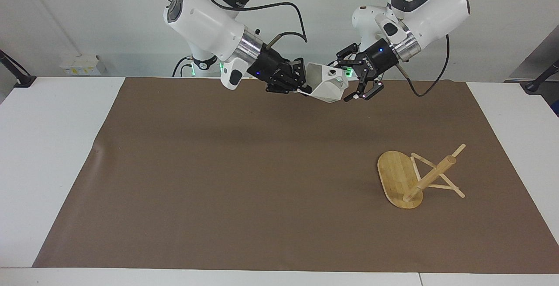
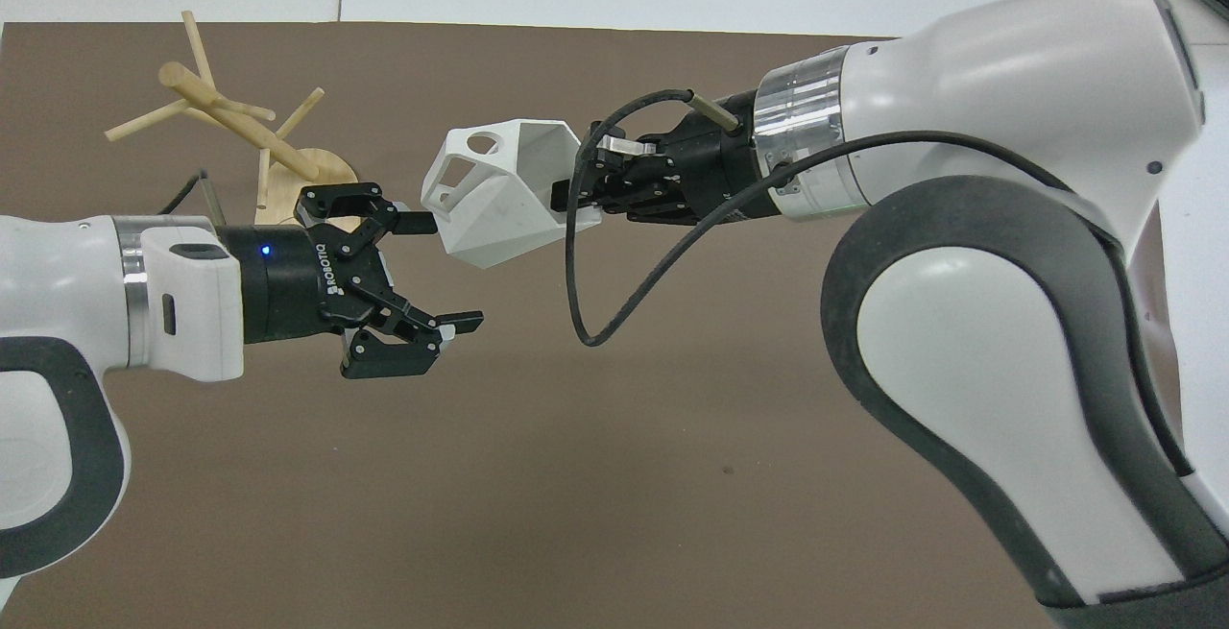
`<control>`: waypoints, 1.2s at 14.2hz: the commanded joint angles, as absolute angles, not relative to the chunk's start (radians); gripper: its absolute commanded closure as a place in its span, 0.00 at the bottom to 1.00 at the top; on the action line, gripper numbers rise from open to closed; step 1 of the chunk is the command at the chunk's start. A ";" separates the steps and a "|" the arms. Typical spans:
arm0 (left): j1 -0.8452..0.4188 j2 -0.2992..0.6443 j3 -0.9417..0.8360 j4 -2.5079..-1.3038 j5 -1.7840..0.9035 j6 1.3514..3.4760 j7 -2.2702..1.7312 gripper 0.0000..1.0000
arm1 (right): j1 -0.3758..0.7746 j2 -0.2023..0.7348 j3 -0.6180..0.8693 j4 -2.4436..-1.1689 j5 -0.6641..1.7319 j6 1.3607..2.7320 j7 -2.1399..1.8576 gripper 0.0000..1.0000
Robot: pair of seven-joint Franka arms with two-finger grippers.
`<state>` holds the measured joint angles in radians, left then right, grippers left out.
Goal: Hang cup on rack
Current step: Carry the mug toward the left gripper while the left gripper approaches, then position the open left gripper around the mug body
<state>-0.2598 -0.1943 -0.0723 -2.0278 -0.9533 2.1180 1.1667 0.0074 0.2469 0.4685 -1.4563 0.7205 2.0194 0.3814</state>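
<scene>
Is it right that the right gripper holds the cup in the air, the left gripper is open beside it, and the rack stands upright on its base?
Yes. The right gripper does hold the cup in the air, and the left gripper is open beside it. And the rack stands upright on the brown mat, base flat; the facing view shows it.

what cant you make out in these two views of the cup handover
- Overhead view: whether the left end effector touches the cup; height is unreadable.
- Both views: the right end effector fingertip inside the cup, hidden by its wall.
- Overhead view: rack base, partly behind the left end effector.
</scene>
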 commanded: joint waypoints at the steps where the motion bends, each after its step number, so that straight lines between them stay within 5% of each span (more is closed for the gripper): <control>1: -0.305 -0.199 -0.060 -2.045 -0.997 2.151 1.190 0.00 | -0.003 0.249 0.491 -1.465 0.744 2.045 0.403 1.00; 17: -0.267 -0.198 -0.052 -2.059 -1.035 2.094 1.359 0.00 | 0.000 0.247 0.485 -1.463 0.732 1.910 0.384 1.00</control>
<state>-0.2798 -0.1915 -0.0597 -2.0532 -1.0048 2.1066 1.2929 0.0076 0.2510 0.4775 -1.4619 0.7209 1.9598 0.3892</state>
